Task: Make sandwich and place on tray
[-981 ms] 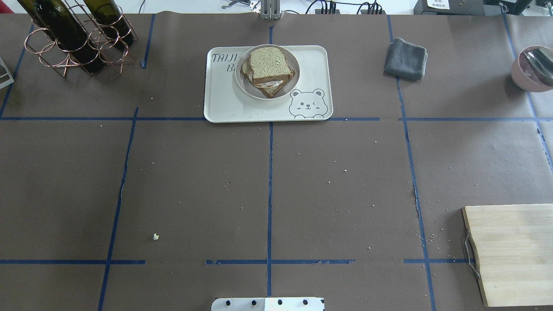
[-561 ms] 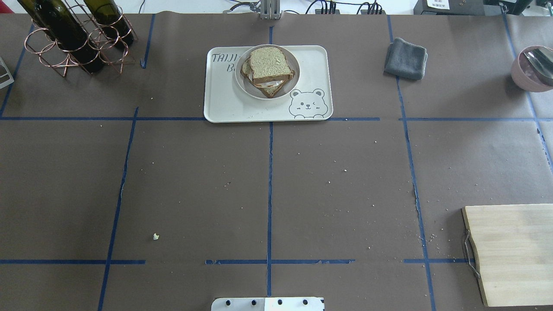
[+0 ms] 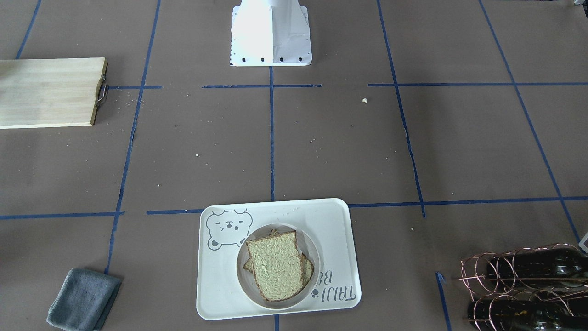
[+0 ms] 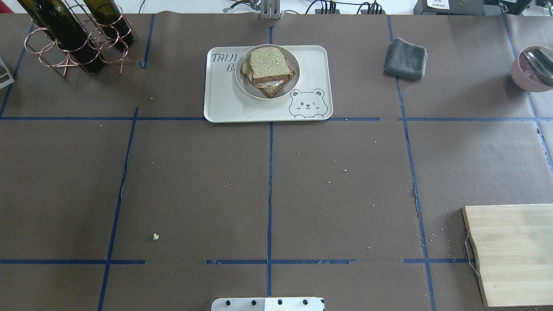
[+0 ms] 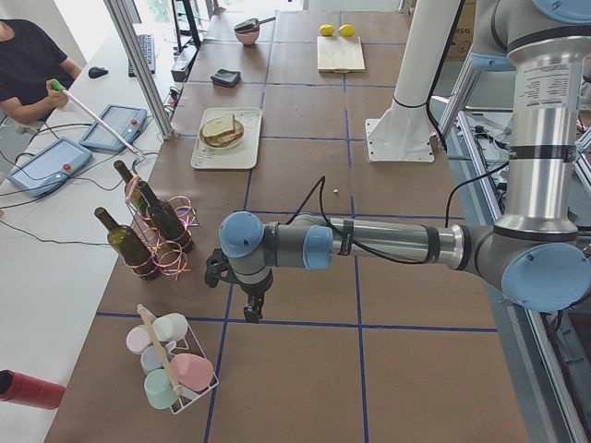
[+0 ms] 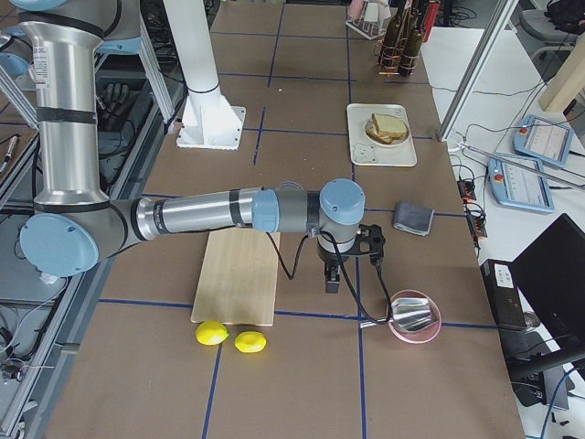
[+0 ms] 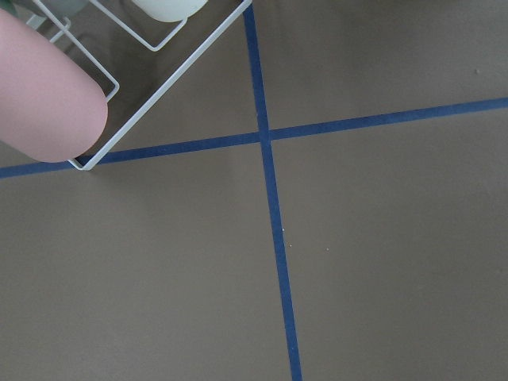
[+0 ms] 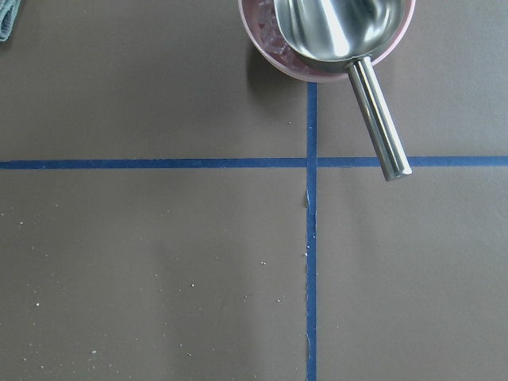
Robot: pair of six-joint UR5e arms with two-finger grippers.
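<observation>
The sandwich [image 4: 268, 68] is two bread slices with a pinkish filling showing at the front edge. It lies on a small round white plate [image 4: 243, 86], which stands on the cream bear-face tray [image 4: 224, 101] at the table's far middle. The front-facing view shows the sandwich [image 3: 277, 266] and the tray [image 3: 330, 230] too. My left gripper [image 5: 251, 312] shows only in the exterior left view, far from the tray, near the bottle rack. My right gripper [image 6: 333, 283] shows only in the exterior right view, beside a pink bowl. Both are open.
A copper rack with wine bottles [image 4: 73, 39] stands far left. A grey cloth [image 4: 406, 58] and a pink bowl with a metal scoop [image 4: 533, 69] sit far right. A wooden cutting board [image 4: 514, 252] lies near right, two lemons [image 6: 233, 338] to the right of it. A cup rack [image 5: 171, 369] stands by the left arm.
</observation>
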